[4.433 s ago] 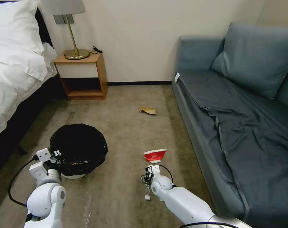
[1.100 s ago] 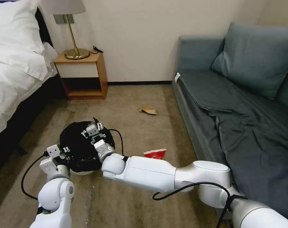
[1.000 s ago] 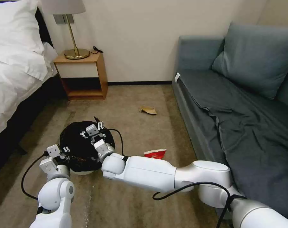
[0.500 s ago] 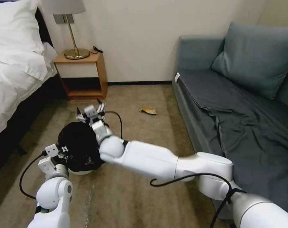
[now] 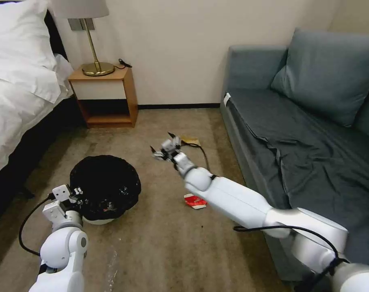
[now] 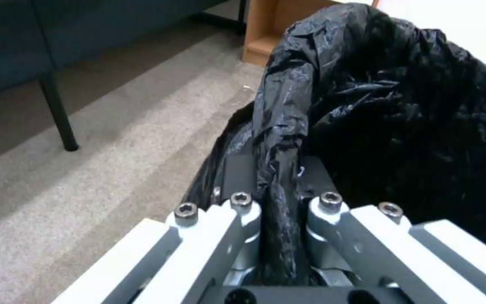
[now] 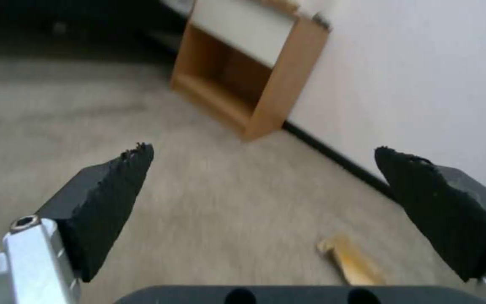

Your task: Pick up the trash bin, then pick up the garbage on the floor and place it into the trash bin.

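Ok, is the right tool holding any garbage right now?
No, the right tool is open and empty, its pads wide apart above the carpet, with the tan paper lying beyond it.

Our right gripper [image 5: 165, 147], which hung over the low round white bin lined with a crinkly black bag [image 5: 104, 187] a second ago, has swung toward the frame's centre. It now hovers spread wide just left of the gold-brown snack wrapper [image 5: 191, 140]. The crushed red-and-white paper cup [image 5: 195, 201] shows from under our forearm.
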